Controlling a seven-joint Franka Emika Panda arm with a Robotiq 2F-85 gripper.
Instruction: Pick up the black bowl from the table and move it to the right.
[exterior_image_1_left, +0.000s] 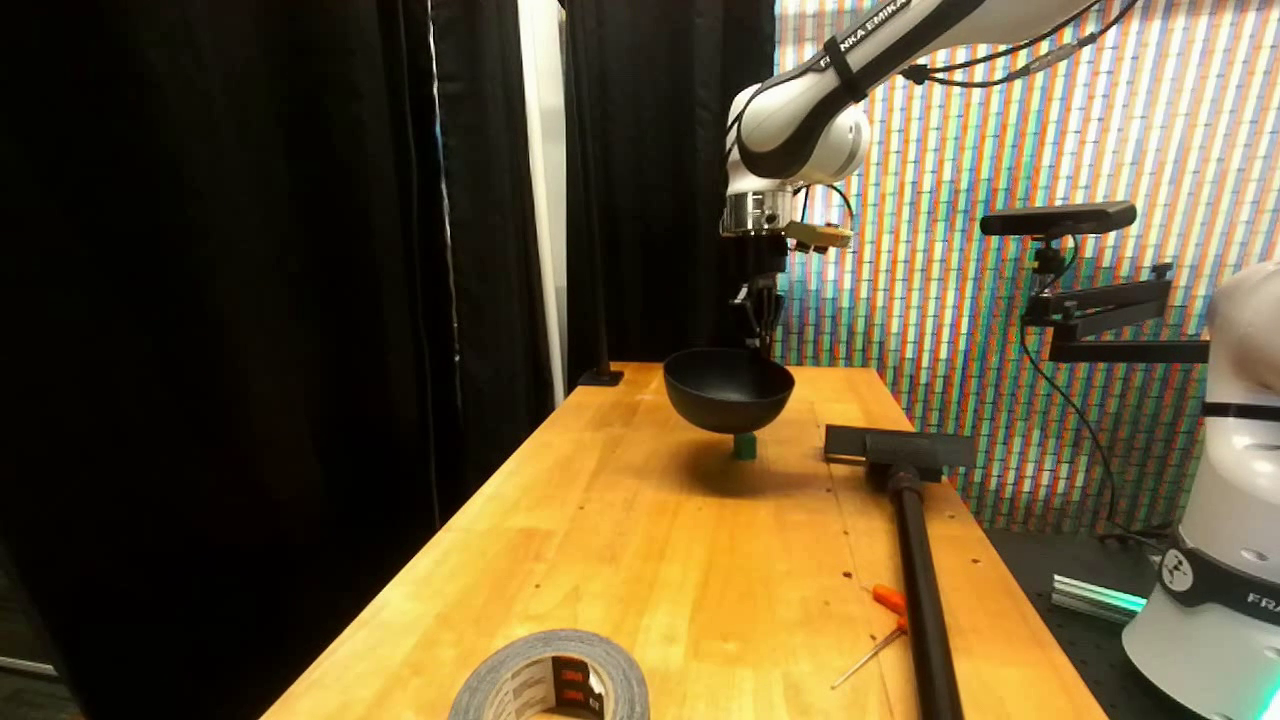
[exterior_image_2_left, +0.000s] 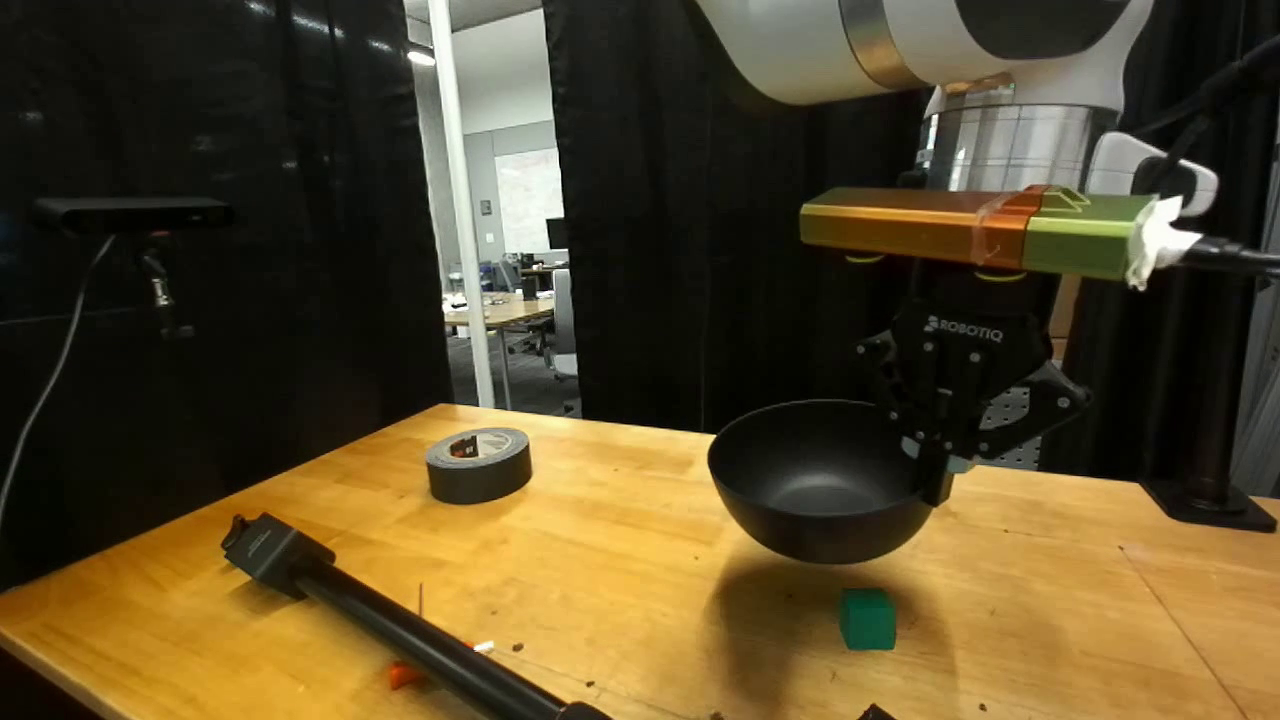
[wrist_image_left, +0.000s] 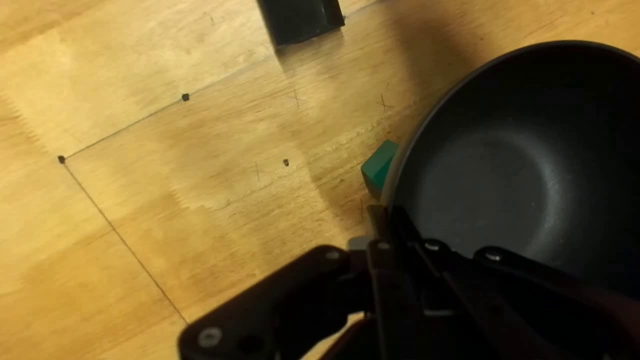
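The gripper (exterior_image_1_left: 757, 347) meets the bowl (exterior_image_1_left: 728, 402) at its far right rim, the bowl held above the far part of the table (exterior_image_1_left: 640, 560), a green cube (exterior_image_1_left: 745, 448) just under its base. To the right lies a black pole (exterior_image_1_left: 918, 560), orange tools (exterior_image_1_left: 889, 599) beside it. A tape roll (exterior_image_1_left: 575, 685) sits at the near end; dark curtains (exterior_image_1_left: 250, 300) hang left.

Black bowl (exterior_image_2_left: 815, 485): one. Tape roll (exterior_image_2_left: 480, 482): one. Green block (exterior_image_2_left: 868, 620): one. Black pole (exterior_image_1_left: 923, 600): one. Wooden worktable (exterior_image_1_left: 620, 560): one. Robot arm (exterior_image_1_left: 795, 115): two. Gripper (wrist_image_left: 389, 215): one. Orange-handled tool (exterior_image_1_left: 888, 598): at least one; exact quantity cannot be determined, as the pole partly covers that spot.
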